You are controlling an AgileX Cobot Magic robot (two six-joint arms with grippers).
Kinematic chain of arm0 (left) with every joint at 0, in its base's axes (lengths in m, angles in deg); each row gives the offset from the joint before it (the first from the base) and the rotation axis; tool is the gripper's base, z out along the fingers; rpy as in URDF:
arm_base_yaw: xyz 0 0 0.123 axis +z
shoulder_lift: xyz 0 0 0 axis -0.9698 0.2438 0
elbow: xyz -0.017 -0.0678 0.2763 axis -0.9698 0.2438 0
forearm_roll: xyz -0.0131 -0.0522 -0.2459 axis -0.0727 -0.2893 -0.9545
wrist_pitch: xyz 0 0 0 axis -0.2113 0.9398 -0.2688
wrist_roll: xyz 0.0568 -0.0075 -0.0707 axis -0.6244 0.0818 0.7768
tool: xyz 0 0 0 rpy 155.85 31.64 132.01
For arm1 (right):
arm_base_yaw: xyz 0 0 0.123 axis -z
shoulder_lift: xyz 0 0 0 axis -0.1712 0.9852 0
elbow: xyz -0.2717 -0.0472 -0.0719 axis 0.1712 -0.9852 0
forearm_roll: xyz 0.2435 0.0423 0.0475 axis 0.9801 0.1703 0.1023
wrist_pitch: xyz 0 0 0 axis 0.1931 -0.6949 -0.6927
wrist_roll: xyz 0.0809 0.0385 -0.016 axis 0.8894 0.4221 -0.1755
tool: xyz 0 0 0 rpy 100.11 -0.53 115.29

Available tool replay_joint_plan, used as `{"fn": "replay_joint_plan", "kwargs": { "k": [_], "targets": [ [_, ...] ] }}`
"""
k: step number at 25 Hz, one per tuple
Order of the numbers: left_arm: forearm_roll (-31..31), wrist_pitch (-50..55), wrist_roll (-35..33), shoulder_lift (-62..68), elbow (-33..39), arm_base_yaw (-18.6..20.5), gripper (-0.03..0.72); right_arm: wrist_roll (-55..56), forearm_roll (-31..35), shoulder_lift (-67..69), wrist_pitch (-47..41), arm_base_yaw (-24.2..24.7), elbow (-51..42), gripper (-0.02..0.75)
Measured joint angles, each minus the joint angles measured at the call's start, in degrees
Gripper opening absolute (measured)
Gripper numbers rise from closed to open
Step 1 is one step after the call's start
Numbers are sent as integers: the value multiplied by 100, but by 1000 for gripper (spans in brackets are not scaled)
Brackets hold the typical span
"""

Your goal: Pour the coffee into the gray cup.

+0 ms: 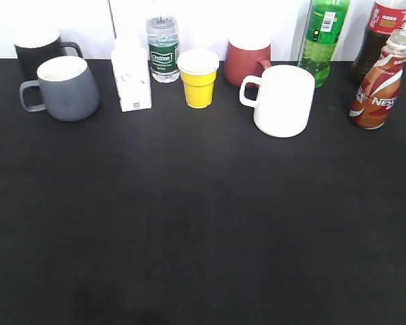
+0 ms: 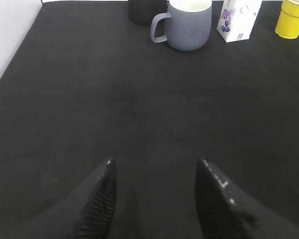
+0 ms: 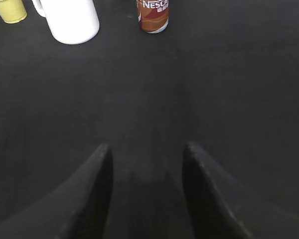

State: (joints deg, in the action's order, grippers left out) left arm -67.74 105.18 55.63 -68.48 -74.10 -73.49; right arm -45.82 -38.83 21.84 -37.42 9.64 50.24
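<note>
The gray cup [image 1: 68,88] stands upright at the back left of the black table, handle to the left; it also shows in the left wrist view [image 2: 189,25]. The brown Nescafe coffee bottle [image 1: 379,84] stands at the back right, uncapped as far as I can tell; it also shows in the right wrist view [image 3: 153,16]. My left gripper [image 2: 154,162] is open and empty, well above bare table well short of the gray cup. My right gripper [image 3: 147,147] is open and empty, well short of the bottle. Neither gripper shows in the exterior view.
Along the back stand a black mug [image 1: 37,47], a white carton [image 1: 132,78], a water bottle [image 1: 164,51], a yellow cup [image 1: 199,79], a red mug [image 1: 247,61], a white mug [image 1: 284,100], a green bottle [image 1: 323,37] and a cola bottle [image 1: 382,30].
</note>
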Motion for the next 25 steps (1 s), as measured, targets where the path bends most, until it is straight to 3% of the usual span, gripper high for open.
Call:
{"fn": "replay_joint_plan", "kwargs": {
  "k": [12, 16, 19, 21, 25],
  "targets": [
    [-5, -83, 0, 0, -52, 0, 388, 0, 0, 0, 0, 0, 0, 371],
    [-60, -1952, 0, 69, -151, 0, 392, 0, 0, 0, 0, 0, 0, 371],
    [-157, -3142, 0, 706, 51, 0, 454, 0, 0, 0, 0, 0, 0, 371],
    [-301, -4482, 0, 1251, 411, 0, 489, 0, 0, 0, 0, 0, 0, 371],
    [-373, -6518, 0, 2571, 1285, 0, 487, 0, 0, 0, 0, 0, 0, 371]
  ]
}}
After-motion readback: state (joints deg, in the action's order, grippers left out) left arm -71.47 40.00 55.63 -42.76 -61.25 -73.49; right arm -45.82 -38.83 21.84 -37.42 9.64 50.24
